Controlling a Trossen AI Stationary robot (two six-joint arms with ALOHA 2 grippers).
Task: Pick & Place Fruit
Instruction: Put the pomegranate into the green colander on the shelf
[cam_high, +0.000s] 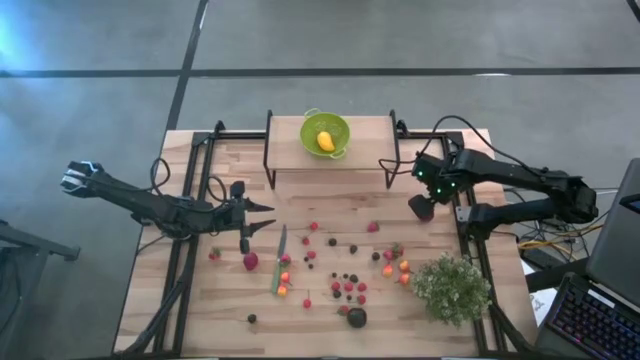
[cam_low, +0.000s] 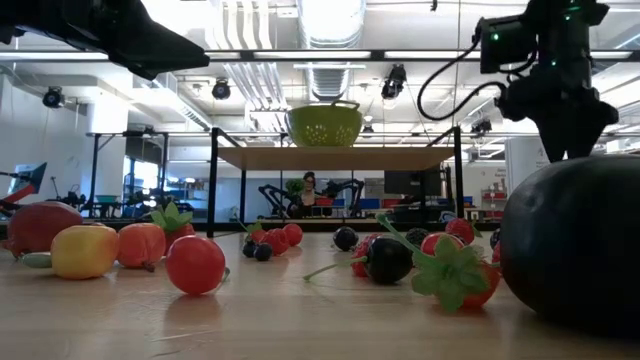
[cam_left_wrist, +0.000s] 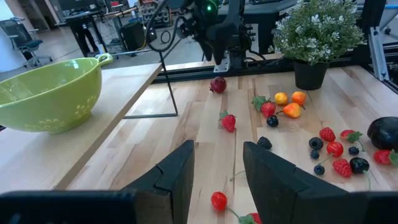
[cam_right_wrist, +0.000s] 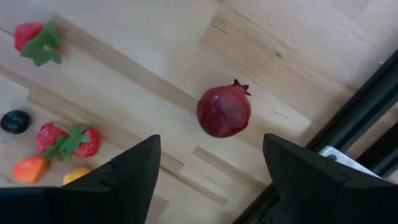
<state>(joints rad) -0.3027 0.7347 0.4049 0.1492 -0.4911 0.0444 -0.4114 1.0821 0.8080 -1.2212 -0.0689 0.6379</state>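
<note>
**Fingers spread on both arms, nothing held**

Right gripper: fingers parted wide, raised over the bench's right edge; a dark red pomegranate shows between them, unheld, whether on the wood I cannot tell.
Left gripper: fingers apart, empty, arm reaching in from the left.
Fruit: scattered across mid-bench.

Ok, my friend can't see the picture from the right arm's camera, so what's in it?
A dark red pomegranate lies on the wooden table, apart from the right arm's tool, whose two dark fingers stand open on either side of it in the picture. Off to one side lie strawberries, a dark berry and small orange fruit.
</note>
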